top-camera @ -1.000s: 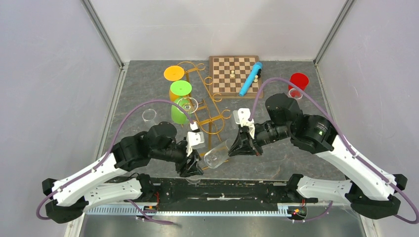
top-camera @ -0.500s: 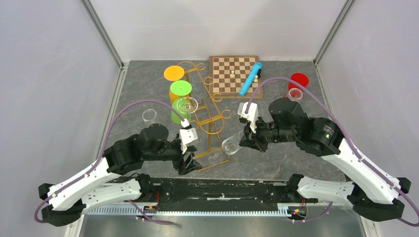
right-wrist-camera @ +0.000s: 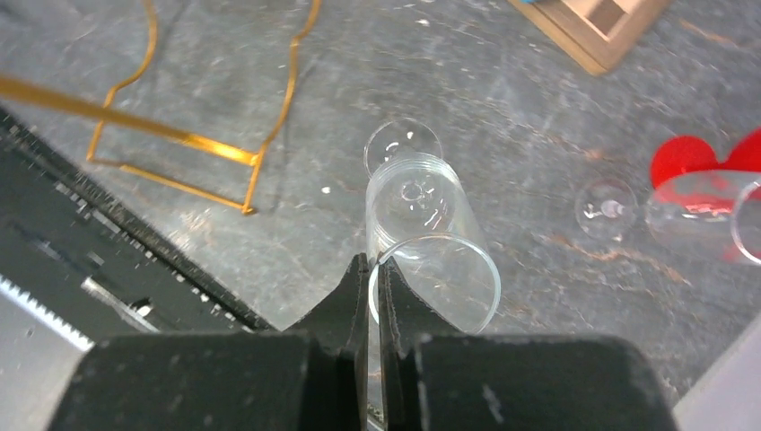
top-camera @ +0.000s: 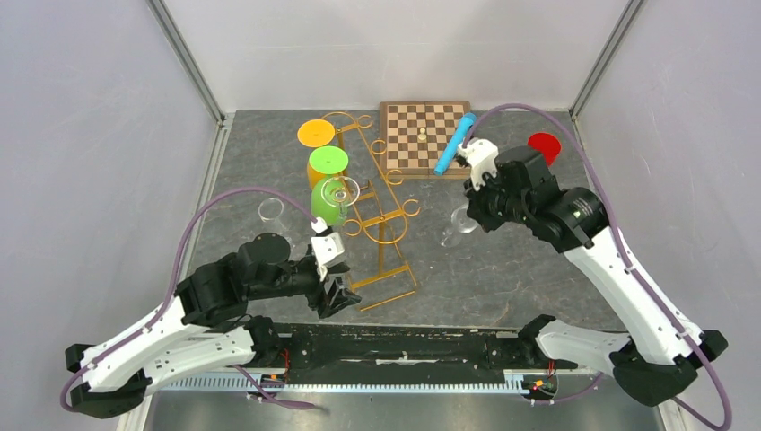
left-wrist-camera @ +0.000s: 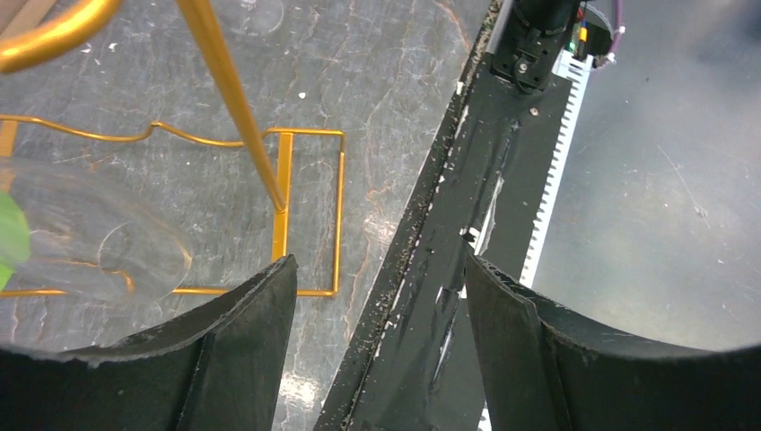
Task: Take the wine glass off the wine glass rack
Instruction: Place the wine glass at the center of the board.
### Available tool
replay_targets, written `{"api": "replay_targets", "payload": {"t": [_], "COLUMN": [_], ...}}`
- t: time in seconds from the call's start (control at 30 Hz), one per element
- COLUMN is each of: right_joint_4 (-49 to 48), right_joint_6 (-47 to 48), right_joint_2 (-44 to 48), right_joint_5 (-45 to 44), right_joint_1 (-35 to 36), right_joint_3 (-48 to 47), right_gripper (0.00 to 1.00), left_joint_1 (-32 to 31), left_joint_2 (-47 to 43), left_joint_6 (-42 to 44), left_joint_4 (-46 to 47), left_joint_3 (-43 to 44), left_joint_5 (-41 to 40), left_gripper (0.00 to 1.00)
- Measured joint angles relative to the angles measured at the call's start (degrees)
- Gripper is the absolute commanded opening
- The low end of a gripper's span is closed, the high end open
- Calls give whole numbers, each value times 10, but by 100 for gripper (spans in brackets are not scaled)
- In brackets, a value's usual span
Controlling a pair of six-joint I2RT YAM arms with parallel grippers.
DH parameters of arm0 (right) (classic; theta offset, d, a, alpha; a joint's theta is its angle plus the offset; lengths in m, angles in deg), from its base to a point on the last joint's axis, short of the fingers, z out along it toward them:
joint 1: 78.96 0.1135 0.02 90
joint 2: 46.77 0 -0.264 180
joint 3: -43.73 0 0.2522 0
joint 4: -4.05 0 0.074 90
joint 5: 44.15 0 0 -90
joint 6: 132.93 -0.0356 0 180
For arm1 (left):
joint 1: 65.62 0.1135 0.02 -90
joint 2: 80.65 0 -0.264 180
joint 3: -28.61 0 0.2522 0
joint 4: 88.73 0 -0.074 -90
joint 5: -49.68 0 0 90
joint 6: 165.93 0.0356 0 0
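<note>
The clear wine glass point(top-camera: 453, 230) is off the gold wine glass rack point(top-camera: 370, 211) and to its right, over the grey table. My right gripper point(top-camera: 468, 214) is shut on its rim. In the right wrist view the rim sits pinched between the fingertips of that gripper point(right-wrist-camera: 372, 269), with the wine glass point(right-wrist-camera: 417, 211) pointing foot-down toward the table; whether the foot touches I cannot tell. My left gripper point(top-camera: 332, 296) stands open and empty by the rack's wire base point(left-wrist-camera: 310, 215), near the table's front edge. In the left wrist view the left gripper point(left-wrist-camera: 379, 266) has only table between its fingers.
An orange glass, a green point(top-camera: 328, 162) one and a clear one point(top-camera: 340, 190) hang by the rack. Behind stands a chessboard point(top-camera: 424, 135) with a blue tube point(top-camera: 455, 144). A red glass point(top-camera: 543, 144) is at the right, a clear glass point(top-camera: 271, 210) at the left.
The right arm has carried the clear glass from low in front of the rack back and to the right. The left gripper has opened wider and drawn back to the left.
</note>
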Motion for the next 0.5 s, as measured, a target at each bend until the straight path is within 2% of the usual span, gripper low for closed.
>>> {"api": "replay_targets", "payload": {"t": [0.23, 0.5], "right_joint_4": [-50, -84], "right_joint_6": [-2, 1], "right_joint_2": [-20, -76], "right_joint_5": [-12, -50], "right_joint_1": [-110, -176], "right_joint_3": [4, 4], "right_gripper": [0, 0], "left_joint_1": [0, 0], "left_joint_2": [-11, -21], "left_joint_6": [-20, -38], "left_joint_4": [2, 19], "left_joint_3": [-1, -7], "left_joint_5": [-31, -51], "left_gripper": [74, 74]}}
